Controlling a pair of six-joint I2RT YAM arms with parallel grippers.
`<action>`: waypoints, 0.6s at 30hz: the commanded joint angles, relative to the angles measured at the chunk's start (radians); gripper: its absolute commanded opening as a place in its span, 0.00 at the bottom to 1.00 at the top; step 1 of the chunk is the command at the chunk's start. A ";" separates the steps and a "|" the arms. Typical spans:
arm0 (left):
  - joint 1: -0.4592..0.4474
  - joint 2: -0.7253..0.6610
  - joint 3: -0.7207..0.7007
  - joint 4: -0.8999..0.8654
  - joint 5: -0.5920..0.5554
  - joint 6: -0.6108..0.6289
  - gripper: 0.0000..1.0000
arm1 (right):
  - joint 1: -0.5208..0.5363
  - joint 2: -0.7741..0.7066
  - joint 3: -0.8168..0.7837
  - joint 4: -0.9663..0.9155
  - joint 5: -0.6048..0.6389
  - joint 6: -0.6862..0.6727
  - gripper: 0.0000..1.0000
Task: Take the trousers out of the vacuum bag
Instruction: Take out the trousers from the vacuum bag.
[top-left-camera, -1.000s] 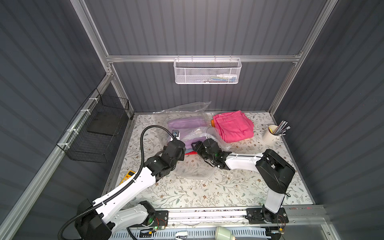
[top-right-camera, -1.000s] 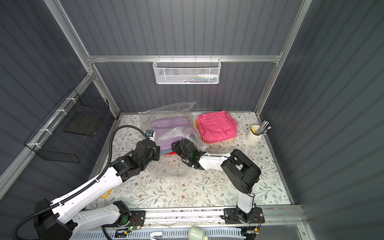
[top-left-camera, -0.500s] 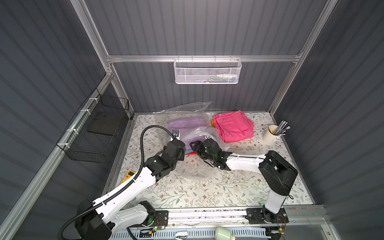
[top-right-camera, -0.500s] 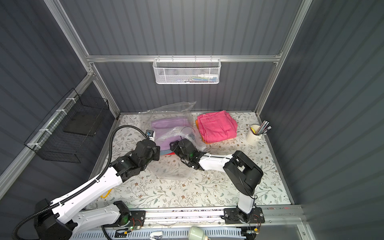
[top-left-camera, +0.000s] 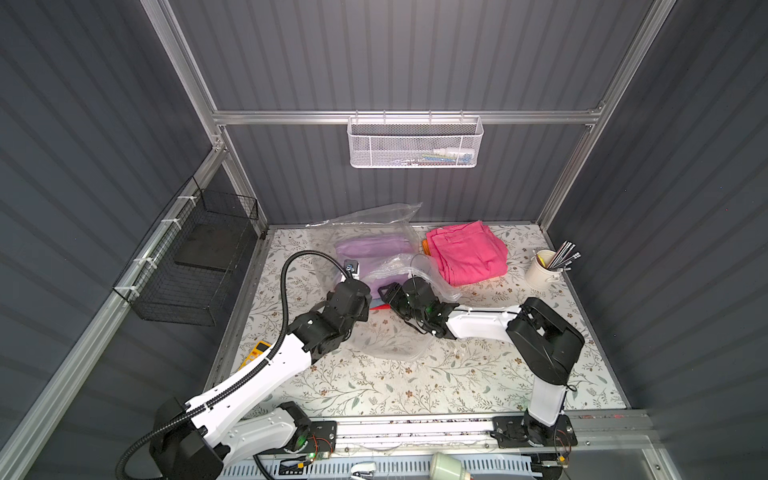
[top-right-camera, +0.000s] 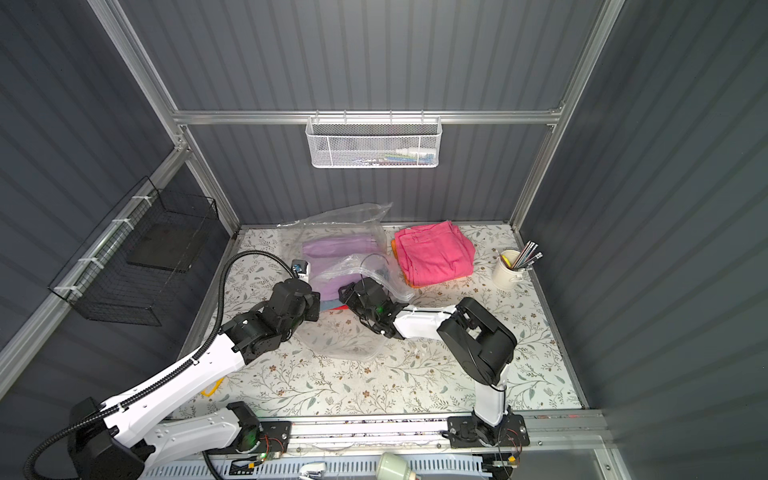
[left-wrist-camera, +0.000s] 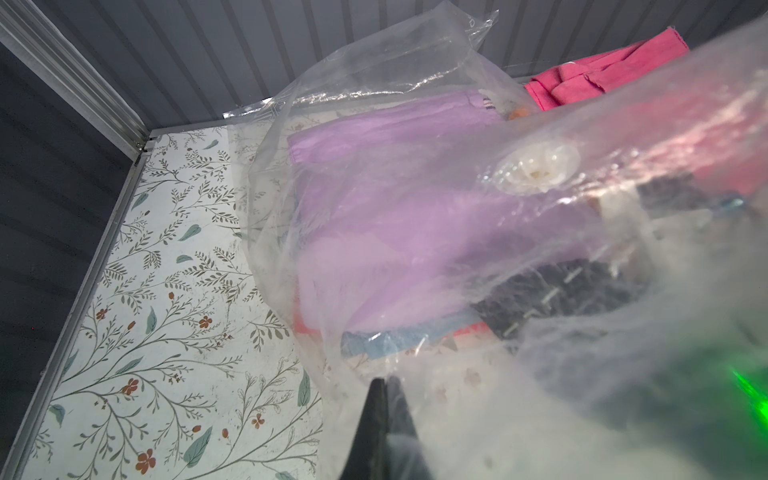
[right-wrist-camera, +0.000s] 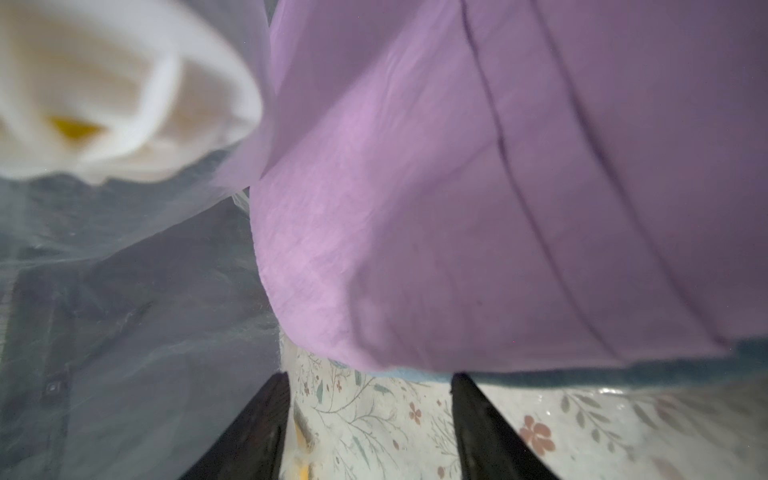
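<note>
Noting the bag (top-left-camera: 376, 218) toward the back of the table (top-left-camera: 415, 386), left of centre, crumpled, with its upper film partly raised. Both your arms meet at its near edge.

Your left gripper (left-wrist-camera: 384, 388): fingers pressed together on a fold of bag film. The film rises across the left wrist view.

Your right gripper (right-wrist-camera: 370, 415): under the upper film, fingers spread, nothing between them. Only table print shows in the gap. Lilac trousers (right-wrist-camera: 498, 187) hang just ahead of its tips; contact cannot be told.

Inside the bag:
- Lilac on top of the stack.
- Blue trousers (left-wrist-camera: 386, 338) beneath, only an edge showing.
- Red trousers (left-wrist-camera: 469, 330) lowest, a sliver.

The valve (left-wrist-camera: 536, 168) sits on the upper film, over the lilac.

Outside the bag:
- Pink trousers (top-left-camera: 467, 253) lie folded on the table, just right of the bag.
- Orange trousers (top-left-camera: 424, 246) lie under the pink, only an edge visible.

A cup (top-left-camera: 542, 274) of pens stands by the right wall, apart from the pile.
</note>
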 joint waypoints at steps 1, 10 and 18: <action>0.003 -0.010 0.000 -0.015 -0.023 -0.009 0.00 | -0.021 0.024 0.049 0.009 -0.001 -0.015 0.58; 0.003 -0.015 -0.004 -0.021 -0.032 -0.008 0.00 | -0.048 0.037 0.131 -0.033 -0.017 -0.062 0.43; 0.004 -0.013 -0.005 -0.019 -0.030 -0.008 0.00 | -0.045 0.079 0.118 -0.021 -0.028 -0.020 0.55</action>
